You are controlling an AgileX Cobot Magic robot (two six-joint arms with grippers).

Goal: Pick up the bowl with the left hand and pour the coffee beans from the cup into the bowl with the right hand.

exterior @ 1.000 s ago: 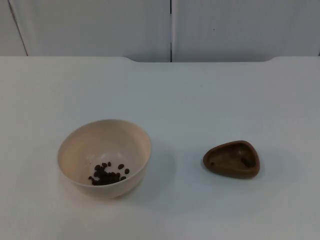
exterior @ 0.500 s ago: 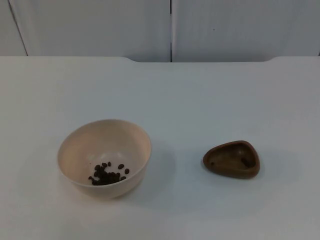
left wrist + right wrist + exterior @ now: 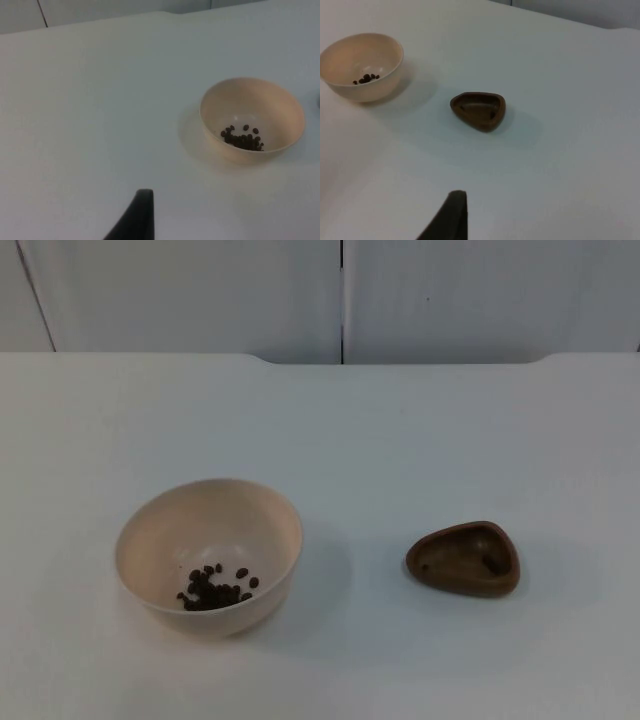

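Left gripper [image 3: 142, 215]: mine, hanging above bare white table top [image 3: 400, 440], well apart from anything; I cannot tell whether it is spread or pressed together. Right gripper [image 3: 452, 215]: likewise mine, above the table and short of the cup, holding nothing that can be seen; its opening cannot be told either. Both arms wait.

Cream round plastic bowl [image 3: 209, 556]: upright on the table, near left, with a small heap of dark coffee beans [image 3: 215, 588] on its floor. Small brown wooden cup with a rounded-triangle rim [image 3: 464, 558]: upright on the table, near right, well apart from the bowl. It looks almost empty; a dark spot inside may be a bean or a mark, which I cannot tell.

Judgement: with beans in the bowl and the cup nearly bare, the pour looks done, and the step in hand is to rest clear. Done well, that means no sweep low across either vessel, since the light cup would slide at a nudge. Should a bean remain, I would pinch the bowl's left rim, lift it level, then grip the cup across its narrow sides and tip its pointed end over the bowl's middle.
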